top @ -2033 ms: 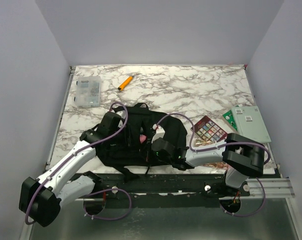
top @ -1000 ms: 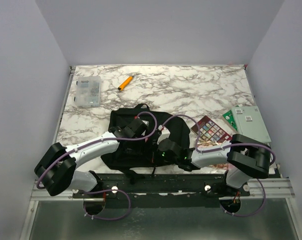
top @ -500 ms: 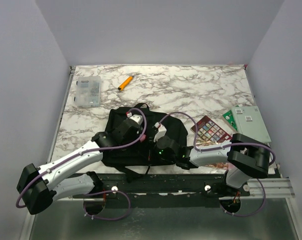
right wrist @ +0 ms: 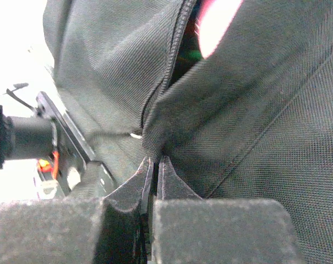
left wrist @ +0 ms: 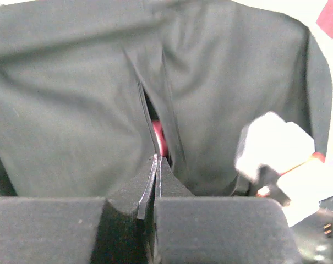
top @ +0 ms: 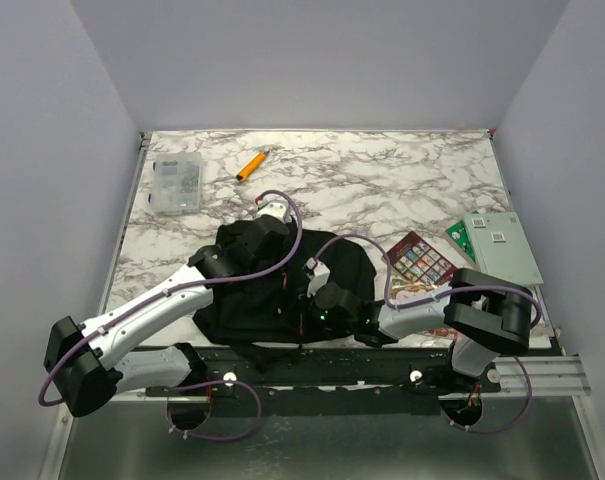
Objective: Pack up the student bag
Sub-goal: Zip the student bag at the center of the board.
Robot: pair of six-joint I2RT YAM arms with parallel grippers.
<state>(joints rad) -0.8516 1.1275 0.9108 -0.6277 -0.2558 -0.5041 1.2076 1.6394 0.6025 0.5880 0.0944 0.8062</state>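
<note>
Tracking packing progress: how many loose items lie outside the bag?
5: clear box back left, orange marker beside it, colourful palette right of the bag, patterned item below it, green-white board far right. More may be hidden.

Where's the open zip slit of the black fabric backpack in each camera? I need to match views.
Left wrist: zip slit runs down the centre to the shut left gripper.
Right wrist: slit at top centre, above the right gripper pinching the fabric.
Top external: slit not discernible; black fabric backpack lies centre-near under both arms.
Shared landmark: pink-red item inside the slit, both wrist views.
</note>
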